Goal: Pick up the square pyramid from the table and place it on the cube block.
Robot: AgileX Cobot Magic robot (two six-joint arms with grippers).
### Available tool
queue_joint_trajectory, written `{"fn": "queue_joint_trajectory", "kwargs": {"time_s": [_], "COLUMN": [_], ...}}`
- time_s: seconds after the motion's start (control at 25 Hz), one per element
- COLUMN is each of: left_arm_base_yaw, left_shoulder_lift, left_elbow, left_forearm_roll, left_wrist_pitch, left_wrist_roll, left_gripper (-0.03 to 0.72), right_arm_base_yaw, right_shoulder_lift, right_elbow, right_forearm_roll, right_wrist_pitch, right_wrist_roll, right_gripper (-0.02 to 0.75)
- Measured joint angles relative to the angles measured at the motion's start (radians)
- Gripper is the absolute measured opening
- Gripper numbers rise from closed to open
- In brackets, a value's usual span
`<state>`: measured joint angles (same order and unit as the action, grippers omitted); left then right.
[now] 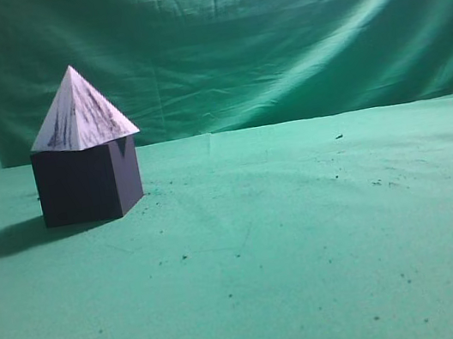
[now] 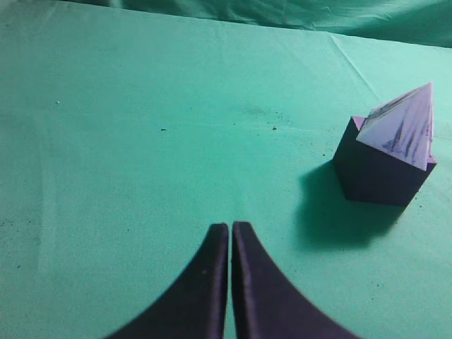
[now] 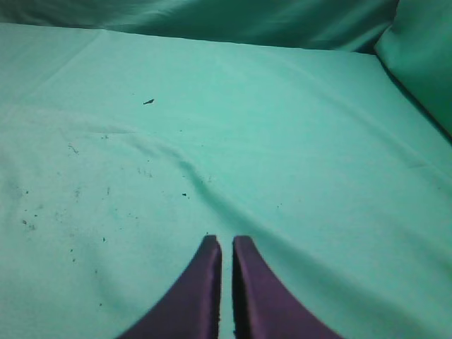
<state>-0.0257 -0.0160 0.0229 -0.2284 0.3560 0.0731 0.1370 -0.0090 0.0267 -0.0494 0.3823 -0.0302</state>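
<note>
Square pyramid (image 1: 79,111) seated on cube block (image 1: 88,181), upper left of exterior frame (base corner overhanging slightly, apparently). Left gripper (image 2: 230,227) pressed together, empty, low centre above the table (image 2: 141,141). Right gripper (image 3: 226,240) likewise closed, holding nothing.

Pale white-lavender square pyramid with dark grey streaks (image 1: 78,114): upright on top of the cube, base slightly overhanging its top edges.
Dark purple matte cube block (image 1: 87,182): resting on the table at left, shadow cast leftward.
Green cloth table with dark specks (image 1: 308,243): stretching across the foreground.
Wrinkled green backdrop curtain (image 1: 290,28): hanging behind the table.
</note>
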Motion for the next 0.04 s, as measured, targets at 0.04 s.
{"fn": "queue_joint_trajectory", "kwargs": {"time_s": [0.04], "left_arm_base_yaw": [0.0], "left_shoulder_lift": [0.0], "left_elbow": [0.0], "left_forearm_roll": [0.0], "left_wrist_pitch": [0.0], "left_wrist_roll": [0.0], "left_gripper": [0.0], "right_arm_base_yaw": [0.0], "right_shoulder_lift": [0.0], "right_elbow": [0.0], "right_forearm_roll": [0.0], "right_wrist_pitch": [0.0], "right_wrist_roll": [0.0], "right_gripper": [0.066]}}
